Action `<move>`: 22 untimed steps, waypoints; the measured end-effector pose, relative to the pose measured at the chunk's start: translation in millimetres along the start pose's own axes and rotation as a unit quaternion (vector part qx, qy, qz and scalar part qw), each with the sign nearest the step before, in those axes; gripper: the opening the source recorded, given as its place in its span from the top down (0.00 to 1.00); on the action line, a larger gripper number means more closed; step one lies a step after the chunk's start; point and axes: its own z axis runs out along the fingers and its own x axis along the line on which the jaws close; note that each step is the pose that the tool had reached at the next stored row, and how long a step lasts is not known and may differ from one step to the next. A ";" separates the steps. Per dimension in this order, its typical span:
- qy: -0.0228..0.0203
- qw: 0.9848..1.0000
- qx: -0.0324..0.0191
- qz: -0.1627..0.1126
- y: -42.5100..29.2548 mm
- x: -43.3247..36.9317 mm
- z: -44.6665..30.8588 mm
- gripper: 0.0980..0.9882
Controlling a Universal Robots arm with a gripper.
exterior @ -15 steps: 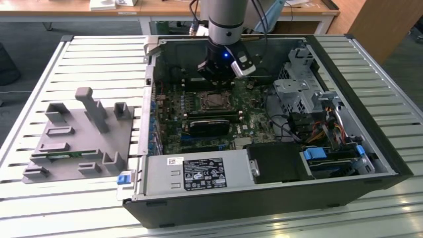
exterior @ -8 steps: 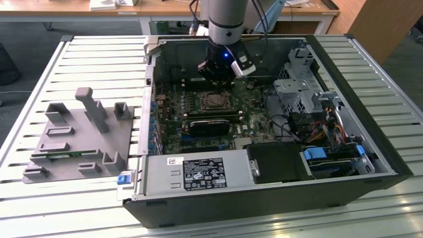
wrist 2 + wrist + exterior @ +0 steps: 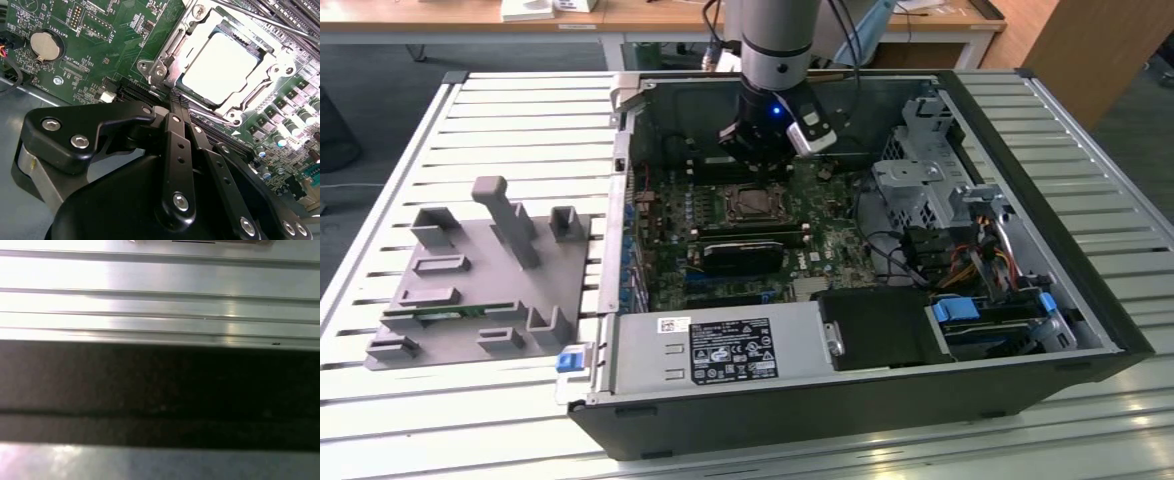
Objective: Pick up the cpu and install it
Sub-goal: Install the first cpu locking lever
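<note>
My claw (image 3: pixel 176 102), fingers pressed together and holding nothing, hangs just above the motherboard (image 3: pixel 115 40) beside the socket (image 3: pixel 750 204), where the cpu (image 3: pixel 220 67) already sits seated; I judge installation at its closing stage.

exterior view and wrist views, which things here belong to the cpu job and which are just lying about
Part of the job:
cpu, seated in its socket
gripper, fingers together above the board
motherboard

Lying about:
grey holder block
green memory stick
power supply box
coin battery
</note>
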 end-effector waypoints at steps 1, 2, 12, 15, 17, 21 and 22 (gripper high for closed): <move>0.000 1.000 0.000 0.000 0.0 0.0 0.2 0.99; 0.000 1.000 0.000 0.000 0.0 -0.1 0.5 0.99; 0.000 1.000 0.007 0.000 -0.1 -0.1 1.8 0.99; 0.000 1.000 0.009 0.000 -0.2 0.0 2.6 0.99; 0.000 1.000 0.010 0.000 -0.3 0.0 3.1 0.99; 0.000 1.000 0.011 0.000 -0.2 -0.1 4.3 0.99; 0.000 1.000 0.011 0.000 -0.3 -0.1 4.7 0.99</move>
